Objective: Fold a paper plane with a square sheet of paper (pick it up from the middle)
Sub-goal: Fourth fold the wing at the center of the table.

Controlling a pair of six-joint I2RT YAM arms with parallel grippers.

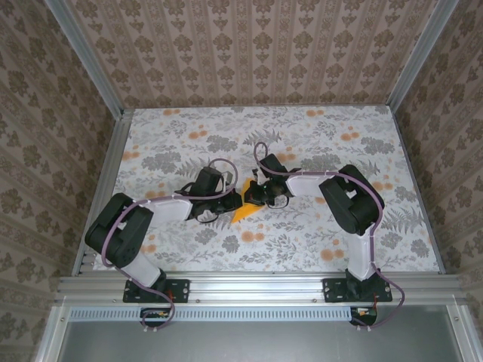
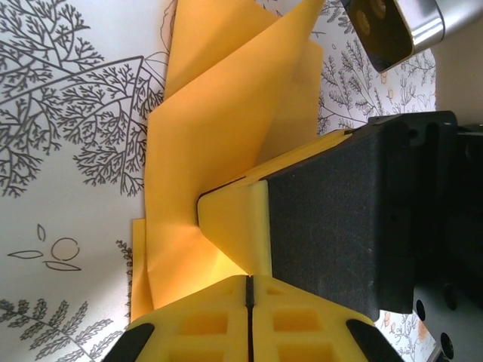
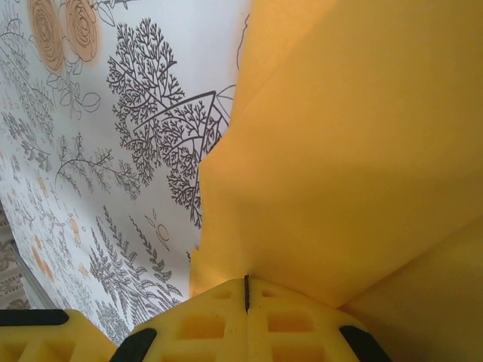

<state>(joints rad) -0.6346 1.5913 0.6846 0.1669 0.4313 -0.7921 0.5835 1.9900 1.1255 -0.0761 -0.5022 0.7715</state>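
Note:
The orange-yellow square sheet of paper (image 1: 246,212) lies partly folded at the middle of the floral table, between both grippers. In the left wrist view the sheet of paper (image 2: 219,121) has a flap standing up from the table. My right gripper (image 3: 247,279) is shut, and the paper (image 3: 339,151) runs straight into its seam. My left gripper (image 2: 249,279) is shut too, its tips against the right gripper's yellow finger (image 2: 238,219); whether paper is pinched there I cannot tell. From above, the left gripper (image 1: 228,204) and right gripper (image 1: 253,197) nearly touch.
The floral tablecloth (image 1: 302,136) spreads all round the paper. Aluminium rails (image 1: 106,173) and patterned walls close in the table's sides and back. A silver part of the right arm (image 2: 392,30) hangs over the paper's far end. The left gripper's finger (image 3: 45,335) sits beside the right one.

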